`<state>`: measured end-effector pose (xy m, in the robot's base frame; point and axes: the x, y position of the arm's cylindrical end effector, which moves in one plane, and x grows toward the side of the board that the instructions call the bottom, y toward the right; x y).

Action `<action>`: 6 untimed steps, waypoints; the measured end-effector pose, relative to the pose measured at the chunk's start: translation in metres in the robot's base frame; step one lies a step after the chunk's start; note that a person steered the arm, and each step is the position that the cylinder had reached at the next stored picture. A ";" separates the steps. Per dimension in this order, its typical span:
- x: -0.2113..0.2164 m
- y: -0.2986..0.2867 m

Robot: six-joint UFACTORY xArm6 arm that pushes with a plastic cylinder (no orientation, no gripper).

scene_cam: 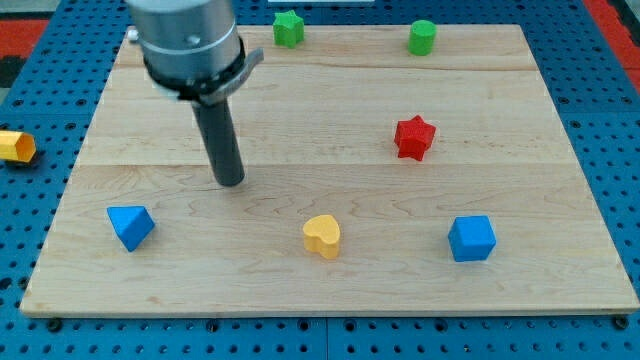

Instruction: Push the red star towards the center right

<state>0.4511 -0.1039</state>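
The red star (414,137) sits on the wooden board (330,90), right of centre. My tip (231,180) rests on the board at centre left, well to the left of the red star and apart from every block. The rod rises from the tip to the grey arm end at the view's top left.
A green star (288,28) and a green cylinder (422,37) stand at the board's top edge. A blue triangular block (130,226), a yellow heart (322,236) and a blue cube (471,238) lie along the bottom. A yellow block (16,146) lies off the board at left.
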 end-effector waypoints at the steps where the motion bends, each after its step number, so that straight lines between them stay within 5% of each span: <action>1: -0.022 0.032; 3: -0.053 0.192; 6: -0.040 0.245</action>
